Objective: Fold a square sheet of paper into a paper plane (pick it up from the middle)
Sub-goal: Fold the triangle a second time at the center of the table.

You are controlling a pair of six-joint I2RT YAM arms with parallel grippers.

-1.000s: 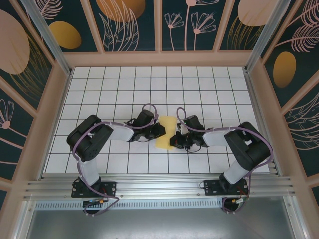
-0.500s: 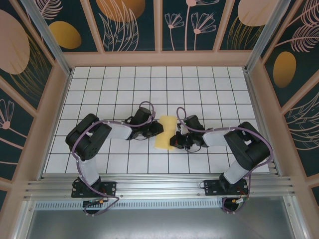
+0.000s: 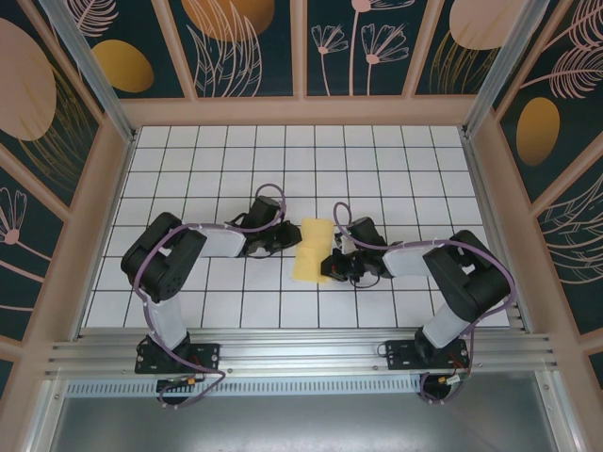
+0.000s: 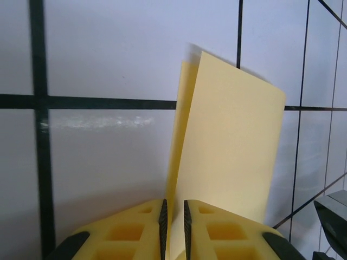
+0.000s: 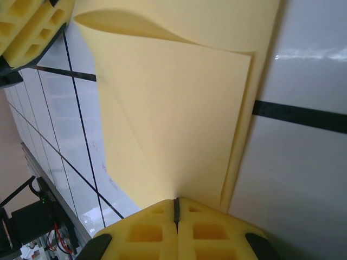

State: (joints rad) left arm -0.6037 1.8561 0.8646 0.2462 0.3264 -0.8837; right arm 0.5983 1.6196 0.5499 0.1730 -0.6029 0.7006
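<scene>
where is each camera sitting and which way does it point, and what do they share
Top external: fixed above and behind the arm bases, looking down on the gridded table; both arms show whole, meeting at the folded square sheet of paper.
Left wrist: on the left arm, looking along its yellow fingers across the table; left jaws nearly closed on the sheet's edge.
Right wrist: on the right arm, looking along its fingers; right jaws shut on the sheet.
Shared: all three see the sheet.
</scene>
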